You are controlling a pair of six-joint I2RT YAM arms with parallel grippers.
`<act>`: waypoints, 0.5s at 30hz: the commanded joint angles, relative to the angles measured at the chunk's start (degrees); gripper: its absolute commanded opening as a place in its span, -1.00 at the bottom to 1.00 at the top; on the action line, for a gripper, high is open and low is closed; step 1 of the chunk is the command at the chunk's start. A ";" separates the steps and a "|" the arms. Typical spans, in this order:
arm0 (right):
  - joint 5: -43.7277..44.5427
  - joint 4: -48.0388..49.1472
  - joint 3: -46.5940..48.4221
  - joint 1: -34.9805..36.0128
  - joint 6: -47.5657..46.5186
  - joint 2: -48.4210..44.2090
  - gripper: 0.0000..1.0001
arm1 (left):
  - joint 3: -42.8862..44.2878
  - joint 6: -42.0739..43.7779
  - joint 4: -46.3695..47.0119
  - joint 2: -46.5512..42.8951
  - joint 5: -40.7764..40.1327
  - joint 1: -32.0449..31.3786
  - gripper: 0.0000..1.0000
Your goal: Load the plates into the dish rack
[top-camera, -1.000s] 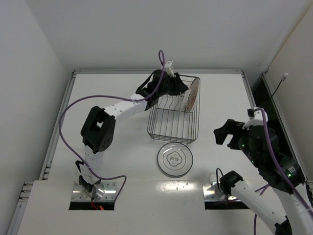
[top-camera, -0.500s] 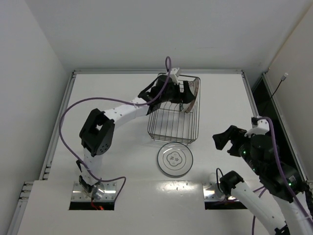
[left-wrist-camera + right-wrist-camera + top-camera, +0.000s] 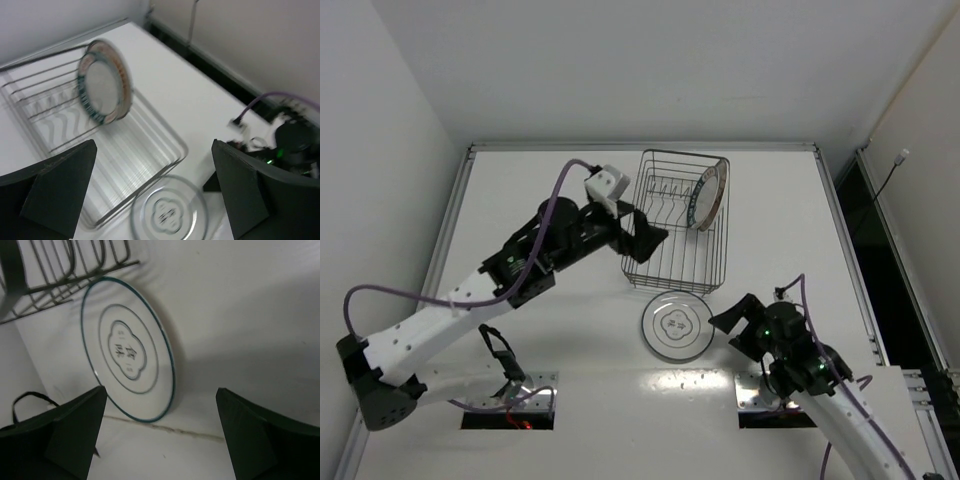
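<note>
The dish rack [image 3: 675,288] stands mid-table. The white plate with the orange pattern [image 3: 708,192] stands on edge against the rack's far right end, also seen in the left wrist view [image 3: 104,82]. The pale grey, dark-rimmed plate [image 3: 677,325] lies flat on the table just in front of the rack. My left gripper [image 3: 650,245] hangs open at the rack's left near corner, holding nothing. My right gripper [image 3: 732,330] is open just right of the grey plate [image 3: 127,350], a little apart from its rim. The left wrist view looks down on rack [image 3: 165,131] and grey plate [image 3: 167,212].
Walls close the table at the back and both sides. A dark gap [image 3: 865,215] runs along the right edge. The rack's wires [image 3: 55,282] are just beyond the grey plate in the right wrist view. The right arm [image 3: 295,150] shows in the left wrist view.
My left gripper opened, let go of the patterned plate in the rack and drew back to the near left. My right arm swung in from the right, down beside the grey plate.
</note>
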 commanded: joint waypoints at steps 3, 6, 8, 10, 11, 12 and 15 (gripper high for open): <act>-6.72 16.15 -7.93 0.23 11.50 6.68 0.75 | -9.67 8.07 -10.53 -9.74 -10.35 4.48 0.99; -7.24 20.30 -10.48 0.23 13.27 12.87 0.65 | -15.66 8.08 -11.07 -13.29 -15.39 7.47 0.99; -5.93 21.18 -11.10 0.23 15.28 17.60 0.60 | -19.17 7.55 -10.81 -16.35 -14.61 9.75 0.99; -4.18 22.77 -12.07 0.23 16.17 19.98 0.50 | -24.44 7.30 -8.89 -18.03 -14.58 12.14 0.99; -4.17 23.90 -12.07 0.23 16.95 21.99 0.47 | -24.46 6.42 -8.87 -18.90 -14.60 12.14 0.99; -4.17 25.31 -12.85 0.23 17.48 23.14 0.41 | -23.68 7.11 -8.87 -19.52 -13.64 12.83 0.99; -4.17 31.99 -14.18 0.23 19.33 28.94 0.13 | -24.28 6.59 -7.99 -18.92 -14.15 14.24 0.99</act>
